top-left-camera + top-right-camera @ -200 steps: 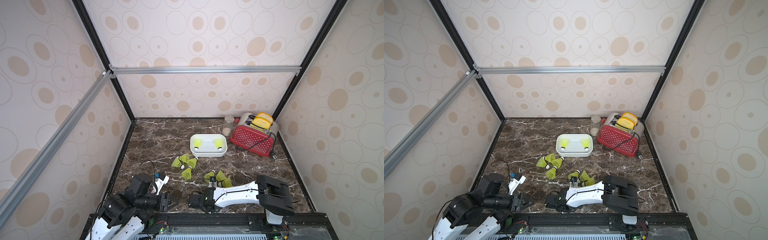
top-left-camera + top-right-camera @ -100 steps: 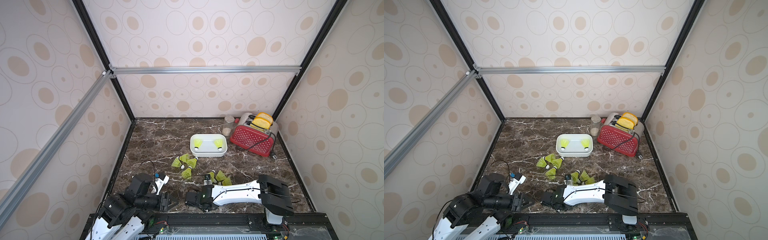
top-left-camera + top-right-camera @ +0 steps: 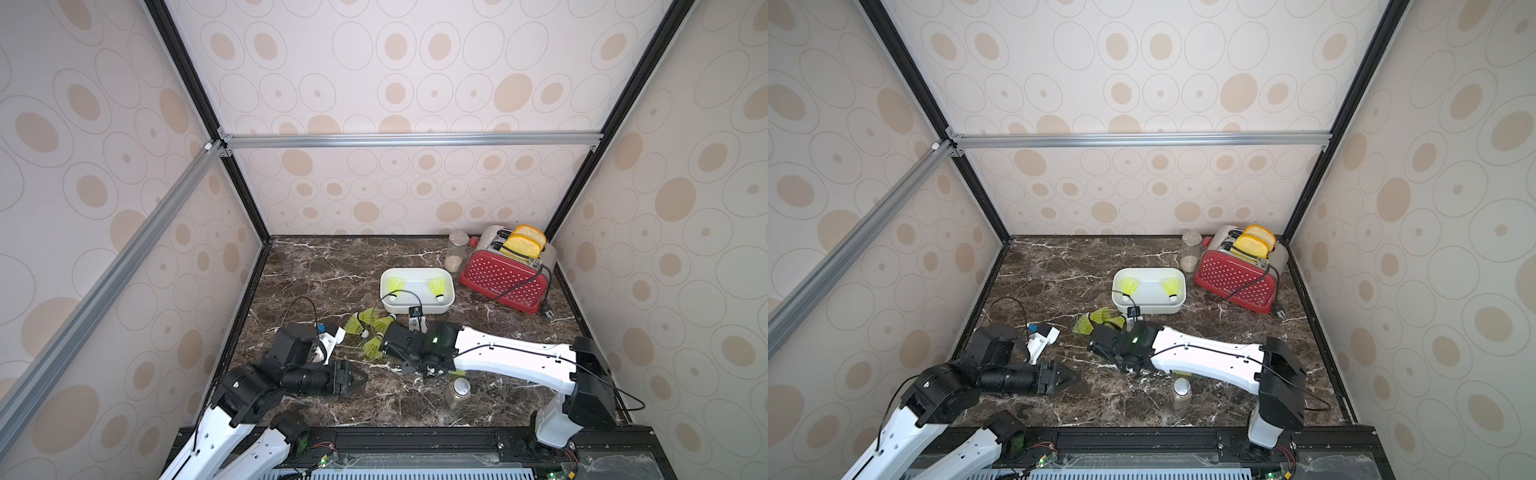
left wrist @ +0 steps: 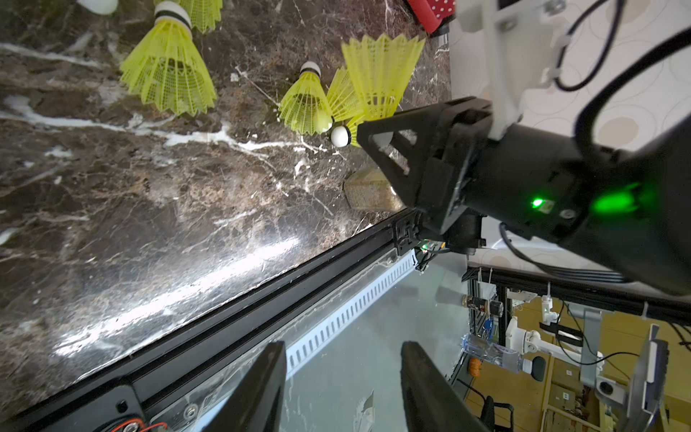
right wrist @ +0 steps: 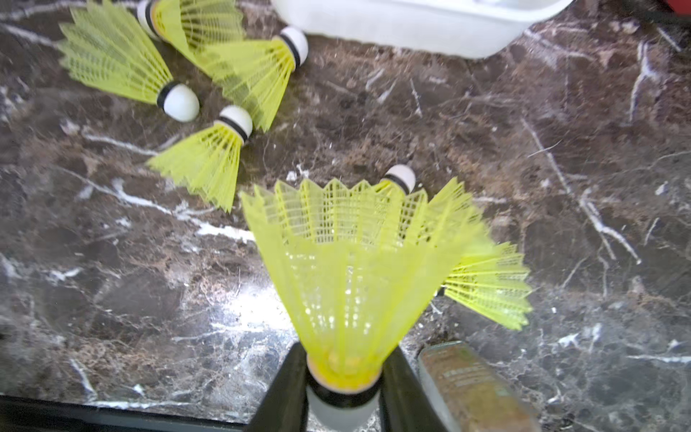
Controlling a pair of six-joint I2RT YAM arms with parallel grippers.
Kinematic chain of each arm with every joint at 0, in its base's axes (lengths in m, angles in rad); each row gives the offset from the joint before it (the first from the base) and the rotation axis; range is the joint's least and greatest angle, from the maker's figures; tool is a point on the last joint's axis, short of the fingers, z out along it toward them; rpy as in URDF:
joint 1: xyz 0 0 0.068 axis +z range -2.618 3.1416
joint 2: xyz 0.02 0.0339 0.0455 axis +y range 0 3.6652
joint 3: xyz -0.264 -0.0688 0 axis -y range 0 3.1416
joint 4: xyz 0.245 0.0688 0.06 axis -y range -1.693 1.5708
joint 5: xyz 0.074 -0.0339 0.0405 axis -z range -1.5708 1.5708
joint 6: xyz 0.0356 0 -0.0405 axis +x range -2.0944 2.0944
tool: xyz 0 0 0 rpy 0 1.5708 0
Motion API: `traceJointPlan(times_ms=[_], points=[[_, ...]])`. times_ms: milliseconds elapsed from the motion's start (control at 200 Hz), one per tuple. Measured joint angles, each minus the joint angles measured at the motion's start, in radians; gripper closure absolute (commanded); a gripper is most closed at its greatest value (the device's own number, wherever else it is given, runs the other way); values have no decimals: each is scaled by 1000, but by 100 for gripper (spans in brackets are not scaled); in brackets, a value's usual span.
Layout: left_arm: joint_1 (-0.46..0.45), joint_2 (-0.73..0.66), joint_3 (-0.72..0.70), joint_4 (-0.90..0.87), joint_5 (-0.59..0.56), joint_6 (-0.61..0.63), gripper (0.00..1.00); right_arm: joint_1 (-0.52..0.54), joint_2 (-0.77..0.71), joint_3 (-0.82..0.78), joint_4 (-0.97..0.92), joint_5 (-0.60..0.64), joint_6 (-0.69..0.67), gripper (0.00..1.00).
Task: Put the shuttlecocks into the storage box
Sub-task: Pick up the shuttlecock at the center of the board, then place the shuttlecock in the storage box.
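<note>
Right gripper (image 5: 342, 374): jaws narrowed onto the white tip of one shuttlecock (image 5: 351, 269), skirt pointing outward. In a top view the storage box (image 3: 440, 306), with two shuttlecocks inside, lies at 1 o'clock of it; loose shuttlecocks (image 3: 365, 324) crowd 10 o'clock. Left gripper (image 4: 342, 348): jaws apart, empty. Likely hazards: the rounded tip slips from the pinch; the skirt sweeps its neighbours; the arm topples the jar (image 3: 457, 390) at 5 o'clock. No writing is legible, and the mark on the toaster (image 3: 503, 278) is too small.

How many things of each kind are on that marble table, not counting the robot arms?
Neon yellow-green plastic shuttlecocks: 9 visible
Shallow white rectangular storage box: 1
Red dotted toaster: 1
Yellow bread slices in its slots: 2
Clear glass jars: 2
Total: 15
</note>
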Motion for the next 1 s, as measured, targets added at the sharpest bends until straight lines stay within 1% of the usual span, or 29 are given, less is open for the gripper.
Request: traceJointPlan(times_ms=[95, 230, 320, 426, 561, 671, 771, 871, 1002], points=[[0, 117, 44, 70, -15, -15, 48, -111, -32, 32, -6, -51, -109, 69], [0, 279, 117, 167, -66, -24, 48, -269, -22, 97, -8, -141, -261, 69], [0, 374, 156, 208, -119, -27, 48, -356, 13, 143, -5, -201, -355, 69], [0, 459, 201, 234, -182, -31, 49, -428, 81, 198, -2, -269, -447, 69], [0, 550, 258, 253, -253, -31, 49, -490, 190, 267, -2, -329, -544, 69], [4, 598, 275, 270, -294, -30, 49, -526, 259, 304, 5, -359, -598, 68], [10, 636, 282, 280, -318, -31, 49, -556, 294, 319, 14, -381, -628, 68], [16, 674, 289, 295, -333, -31, 49, -580, 345, 370, 19, -401, -653, 68], [19, 726, 309, 324, -342, -31, 49, -592, 406, 422, 39, -414, -673, 68]])
